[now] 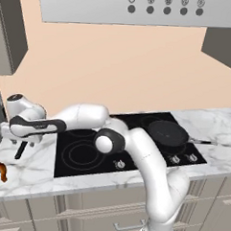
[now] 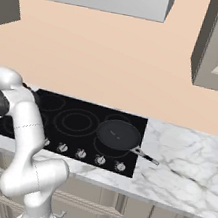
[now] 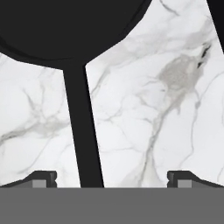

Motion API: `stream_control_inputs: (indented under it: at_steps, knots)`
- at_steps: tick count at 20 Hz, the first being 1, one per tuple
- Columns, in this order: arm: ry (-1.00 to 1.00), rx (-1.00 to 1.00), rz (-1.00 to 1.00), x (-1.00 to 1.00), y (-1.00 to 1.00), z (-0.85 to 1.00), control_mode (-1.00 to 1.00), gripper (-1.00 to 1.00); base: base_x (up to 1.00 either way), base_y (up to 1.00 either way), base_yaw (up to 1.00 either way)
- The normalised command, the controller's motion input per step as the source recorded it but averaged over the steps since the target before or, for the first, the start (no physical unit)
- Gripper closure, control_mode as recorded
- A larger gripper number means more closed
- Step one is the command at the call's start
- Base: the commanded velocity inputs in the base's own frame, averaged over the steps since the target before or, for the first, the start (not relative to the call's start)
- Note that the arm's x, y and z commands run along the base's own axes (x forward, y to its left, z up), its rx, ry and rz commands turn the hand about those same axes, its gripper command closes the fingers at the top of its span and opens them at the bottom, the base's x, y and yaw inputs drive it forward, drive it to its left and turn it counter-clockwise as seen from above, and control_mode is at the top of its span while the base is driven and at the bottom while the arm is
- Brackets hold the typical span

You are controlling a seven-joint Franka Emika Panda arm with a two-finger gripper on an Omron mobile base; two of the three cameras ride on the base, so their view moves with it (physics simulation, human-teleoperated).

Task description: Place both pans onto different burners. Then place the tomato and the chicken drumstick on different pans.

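The drumstick lies on the marble counter at far left. Beside it the gripper hangs spread wide above a pan's handle, fingers either side, not touching. Further right, the other pan sits on a cooktop burner.

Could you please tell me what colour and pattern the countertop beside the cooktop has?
The countertop is white marble with grey veining, clearest in the hand view.
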Motion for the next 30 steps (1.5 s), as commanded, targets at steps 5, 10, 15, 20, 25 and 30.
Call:
stream_control_inputs:
  at_steps: [5,10,15,20,25,30]
  knots:
    - [0.00,0.00,0.00,0.04,0.09,-0.04,-1.00,-1.00,0.00,0.00,0.00]
    - [0.00,0.00,0.00,0.12,0.10,-0.01,-1.00,-1.00,0.00,0.00,0.00]
    - [0.00,0.00,0.00,0.11,0.10,-0.15,-1.00,-1.00,0.00,0.00,0.00]
    - [0.00,0.00,0.00,0.09,0.12,-0.12,-1.00,-1.00,0.00,0.00,0.00]
    - [0.00,0.00,0.00,0.03,0.05,-0.10,-1.00,-1.00,0.00,0.00,0.00]
    - [0.00,0.00,0.00,0.01,0.00,-0.10,-1.00,-1.00,0.00,0.00,0.00]
